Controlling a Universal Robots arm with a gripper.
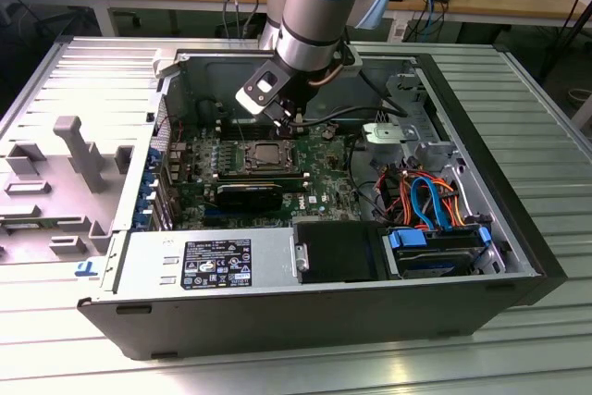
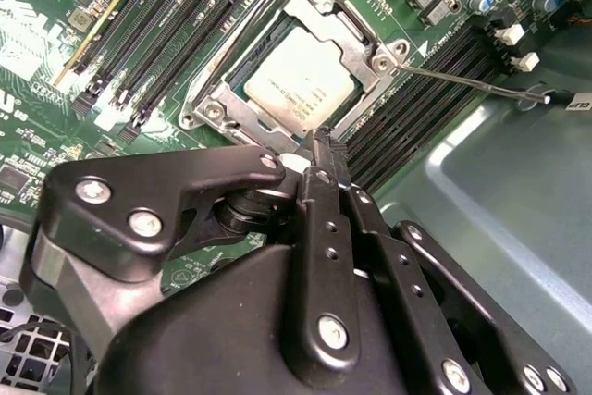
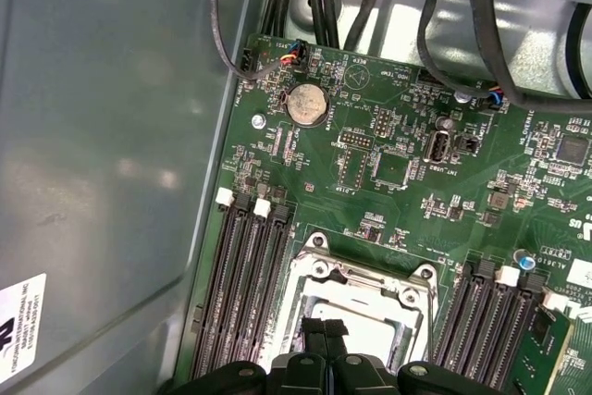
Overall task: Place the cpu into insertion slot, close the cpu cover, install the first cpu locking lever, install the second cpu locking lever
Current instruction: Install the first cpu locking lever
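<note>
Currently my gripper [image 2: 322, 147] is pinched together, empty, just beside the cpu cover [image 2: 356, 32]; a slip could scrape the seated cpu [image 2: 298, 88].

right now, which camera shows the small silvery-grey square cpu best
The second wrist view: the small silvery-grey square cpu sits in plain sight, almost whole. In the first wrist view the black fingers hide part of it. The exterior view shows it small, by the arm.

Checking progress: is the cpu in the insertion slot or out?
In: the cpu lies flat within the insertion slot, the cpu cover framing it.
</note>
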